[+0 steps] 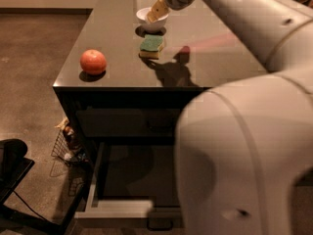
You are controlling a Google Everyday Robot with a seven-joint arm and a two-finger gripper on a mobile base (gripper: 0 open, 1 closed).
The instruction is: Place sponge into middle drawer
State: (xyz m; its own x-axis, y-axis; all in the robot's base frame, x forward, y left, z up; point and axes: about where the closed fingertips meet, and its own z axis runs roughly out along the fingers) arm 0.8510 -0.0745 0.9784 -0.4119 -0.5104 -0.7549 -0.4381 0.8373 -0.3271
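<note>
The sponge [151, 45], green on top and yellow below, lies flat on the dark counter [117, 38], just in front of the white bowl [150, 17]. My gripper [157, 10] hangs over the bowl, a little behind and above the sponge, and does not touch it. The middle drawer [94, 182] is pulled open below the counter, with a pale grey rim and a dark floor. Its right part is hidden behind my arm [244, 146].
An orange-red round fruit [93, 61] sits near the counter's front left corner. A shut dark drawer front [127, 124] lies above the open one. A wire basket [66, 145] and a black object [11, 156] stand on the floor at the left.
</note>
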